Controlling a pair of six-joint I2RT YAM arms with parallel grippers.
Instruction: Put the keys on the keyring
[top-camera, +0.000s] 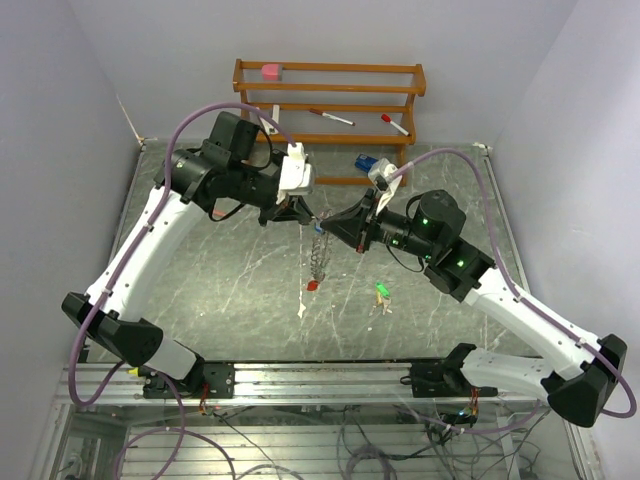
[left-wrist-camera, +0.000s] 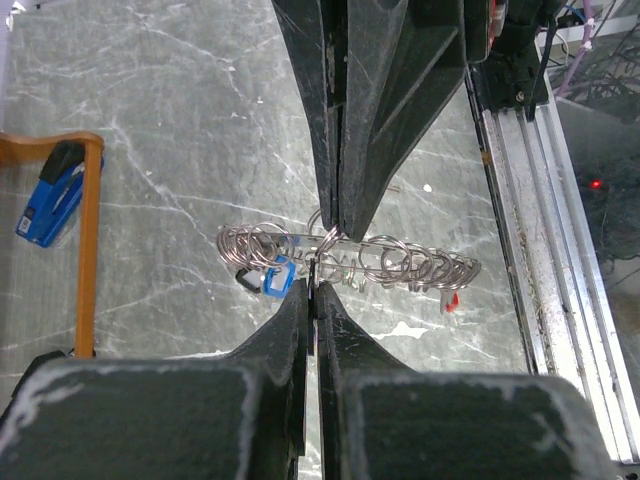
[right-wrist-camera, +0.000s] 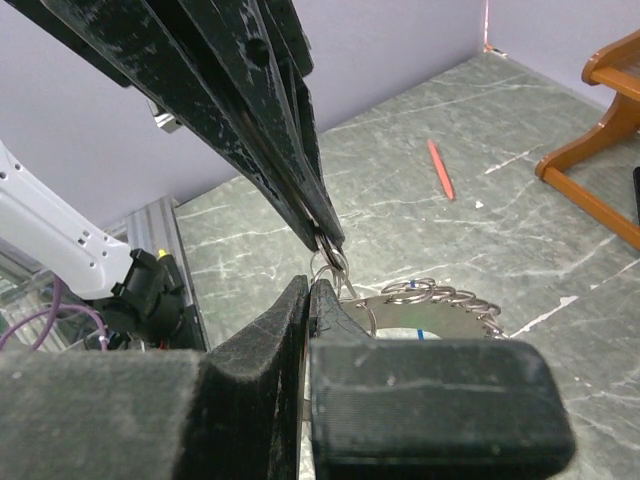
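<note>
**Both tips pinched on the ring; the loose key lies low and to the right**

Nearest you, on the table, the green-headed key lies flat. It sits just in front of the right forearm and well apart from the left arm, so I judge the right arm to be the nearer one for fetching it.

A little farther back, the keyring hangs clear of the table. Its long axis drops straight down from the two tips, and a red tag marks the low end. From the left wrist you see it as a row of small silver loops with a blue tag near one end.

At its top, the left gripper and the right gripper meet nose to nose. Both are pressed together, each pinching the thin wire at the head of the ring, with their tips almost touching. Neither is free to pick anything up.

The next move turns on one relation: the green-headed key lies below the pinch point and off to the right arm's side. One gripper has to let go first, and the right looks the likelier choice, leaving the left to hold the ring. Expect the hanging bunch to swing once only one gripper holds it.

Farthest from you, the wooden rack stands against the back wall and looks to play no part in this step.
</note>
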